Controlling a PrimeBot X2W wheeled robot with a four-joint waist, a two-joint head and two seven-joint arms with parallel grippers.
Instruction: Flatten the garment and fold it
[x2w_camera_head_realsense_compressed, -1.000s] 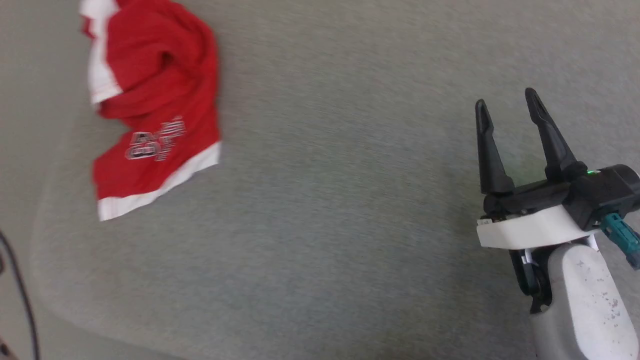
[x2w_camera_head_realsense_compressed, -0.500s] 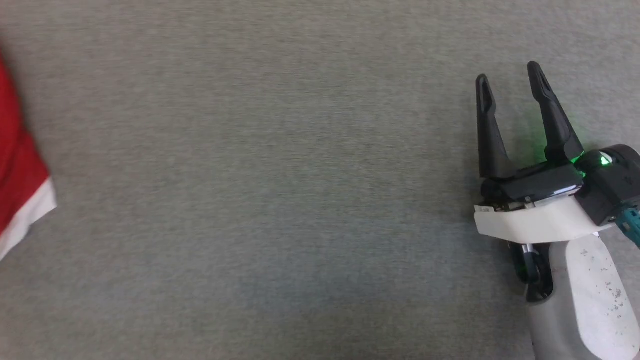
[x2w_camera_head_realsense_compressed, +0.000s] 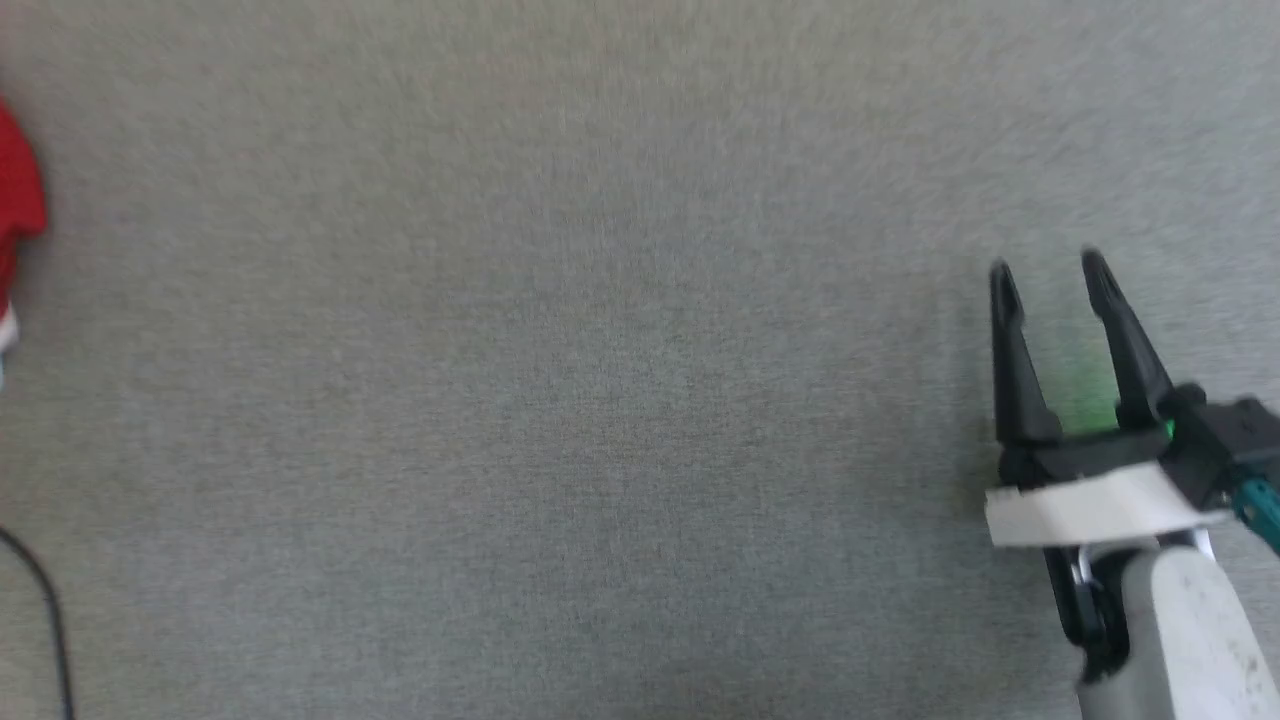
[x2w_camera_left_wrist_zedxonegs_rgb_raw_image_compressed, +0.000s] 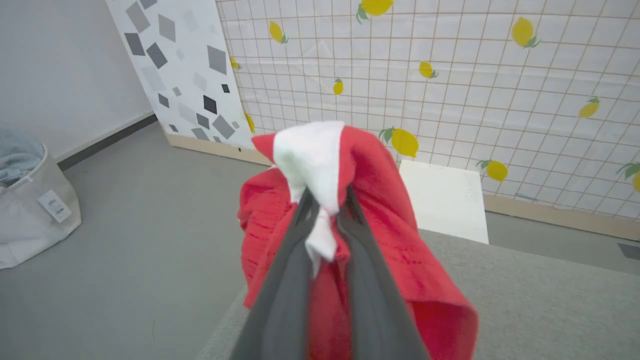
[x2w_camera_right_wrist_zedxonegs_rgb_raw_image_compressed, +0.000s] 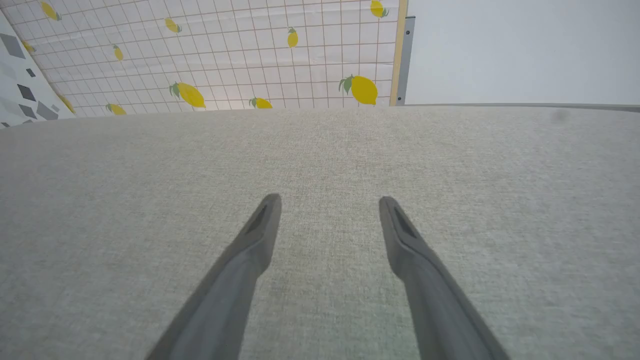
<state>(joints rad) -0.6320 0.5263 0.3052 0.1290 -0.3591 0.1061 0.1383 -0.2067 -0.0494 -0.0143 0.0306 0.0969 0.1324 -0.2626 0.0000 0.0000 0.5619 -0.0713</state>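
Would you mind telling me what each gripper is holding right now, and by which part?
The left gripper pinches the garment by its white band; the right gripper is open and empty.

We see the garment (x2w_camera_left_wrist_zedxonegs_rgb_raw_image_compressed: 380, 210), bright red with a white panel, crumpled. It hangs pinched between the fingers of the left gripper (x2w_camera_left_wrist_zedxonegs_rgb_raw_image_compressed: 327, 200), white fold at their tips.

One garment (x2w_camera_left_wrist_zedxonegs_rgb_raw_image_compressed: 400, 235), one basket (x2w_camera_left_wrist_zedxonegs_rgb_raw_image_compressed: 30, 225), four fingers (x2w_camera_right_wrist_zedxonegs_rgb_raw_image_compressed: 250, 255)

Bare grey surface (x2w_camera_head_realsense_compressed: 600, 400) lies open between the garment (x2w_camera_head_realsense_compressed: 15, 200) at left and the right fingers (x2w_camera_head_realsense_compressed: 1015, 370).
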